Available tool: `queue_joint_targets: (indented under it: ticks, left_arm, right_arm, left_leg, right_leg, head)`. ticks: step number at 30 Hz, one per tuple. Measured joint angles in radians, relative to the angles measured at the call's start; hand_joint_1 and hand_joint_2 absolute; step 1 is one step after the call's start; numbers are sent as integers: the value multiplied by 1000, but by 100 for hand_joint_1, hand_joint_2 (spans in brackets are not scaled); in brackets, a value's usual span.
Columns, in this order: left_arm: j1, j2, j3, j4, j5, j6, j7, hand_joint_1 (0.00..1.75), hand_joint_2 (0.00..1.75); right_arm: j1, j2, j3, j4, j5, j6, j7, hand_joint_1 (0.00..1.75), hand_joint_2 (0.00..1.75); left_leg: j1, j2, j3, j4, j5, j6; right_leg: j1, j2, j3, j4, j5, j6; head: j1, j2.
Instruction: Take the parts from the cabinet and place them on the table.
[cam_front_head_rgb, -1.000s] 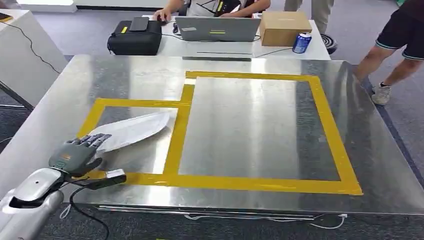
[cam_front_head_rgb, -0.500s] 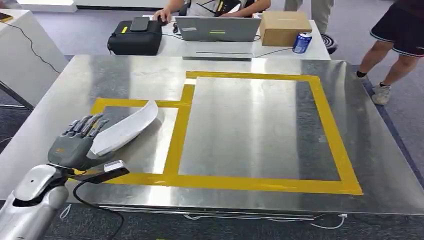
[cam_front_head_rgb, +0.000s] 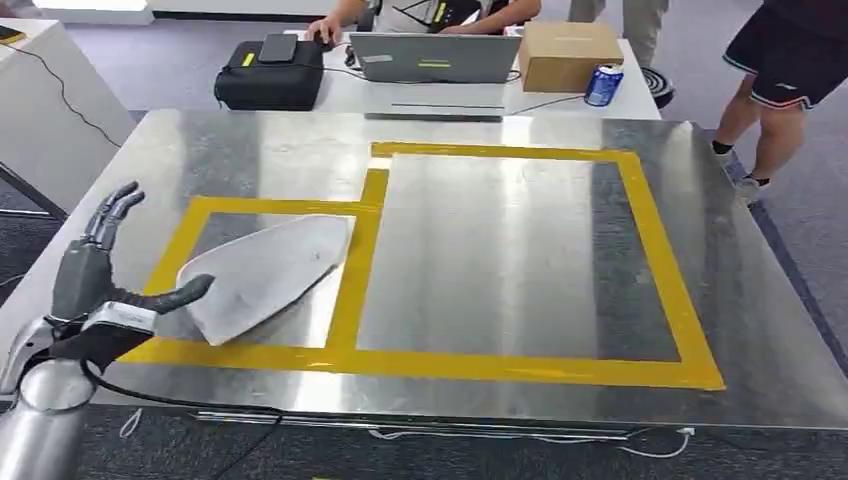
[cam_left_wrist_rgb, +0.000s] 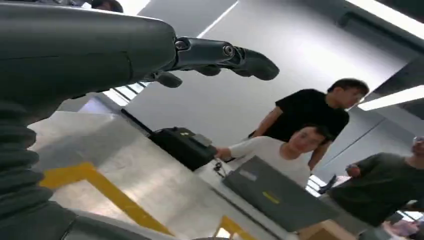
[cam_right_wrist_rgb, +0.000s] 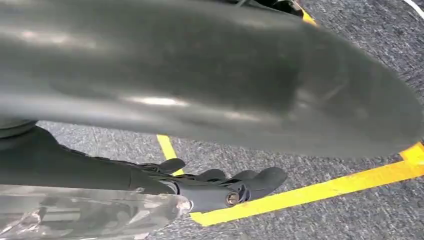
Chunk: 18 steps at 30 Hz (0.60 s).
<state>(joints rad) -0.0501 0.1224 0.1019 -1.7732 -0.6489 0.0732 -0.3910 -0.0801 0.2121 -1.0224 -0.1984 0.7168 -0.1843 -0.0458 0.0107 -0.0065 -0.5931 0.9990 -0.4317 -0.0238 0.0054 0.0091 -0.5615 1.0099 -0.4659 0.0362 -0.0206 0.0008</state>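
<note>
on the brushed steel table (cam_front_head_rgb: 500, 260), a flat grey leaf-shaped part (cam_front_head_rgb: 262, 275) lies beside the released left hand (cam_front_head_rgb: 95, 280).

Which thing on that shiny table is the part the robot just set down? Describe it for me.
On the metal table, yellow tape marks two boxes. In the smaller box by the robot's left hand lies the part: a flat pale grey sheet, rounded at one end, tapering to a point, the only object inside the tape.

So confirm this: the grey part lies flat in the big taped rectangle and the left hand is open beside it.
Wrong on the rectangle. The head view shows the grey part lying flat inside the small taped rectangle, left of the big one. The left hand is open beside it, as you said.
</note>
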Motion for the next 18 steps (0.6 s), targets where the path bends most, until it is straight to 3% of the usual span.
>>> queue_joint_targets:
  ticks: [5,6,7,9,11,14,18]
  left_arm:
    - [2,-14,22,-37,17,-12,-6,0,0]
    - [2,-17,29,-41,69,-39,-20,0,0]
    - [3,-19,34,-45,132,-67,-33,0,0]
    - [3,-28,68,-63,380,-192,-60,0,0]
    - [-1,-45,135,-84,587,-276,-92,0,0]
    - [-19,-90,279,-102,823,-325,-95,0,0]
    - [-26,-109,498,-101,1063,-406,-105,0,0]
  right_arm:
    - [0,0,-1,0,0,0,0,0,0]
    - [0,0,-1,0,0,0,-2,0,0]
    - [0,0,-1,0,0,0,-2,0,0]
    - [0,0,-2,0,0,1,-5,0,0]
    - [0,0,-3,0,5,2,-9,0,0]
    - [0,0,-7,0,14,4,-18,0,0]
    - [1,0,-11,0,15,3,-22,0,0]
  left_leg:
    - [0,0,0,0,0,0]
    - [0,0,0,0,0,0]
    - [0,0,0,0,0,0]
    - [0,0,0,0,0,0]
    - [0,0,0,0,0,0]
    - [0,0,0,0,0,0]
    - [1,1,0,0,0,0]
  right_leg:
    - [0,0,0,0,0,0]
    - [0,0,0,0,0,0]
    - [0,0,0,0,0,0]
    - [0,0,1,0,0,0]
    - [0,1,0,0,0,0]
    - [0,1,0,0,0,0]
    - [2,1,0,1,-1,-2]
  head:
    - [0,0]
    - [0,0]
    - [0,0]
    - [0,0]
    - [0,0]
    - [0,0]
    - [0,0]
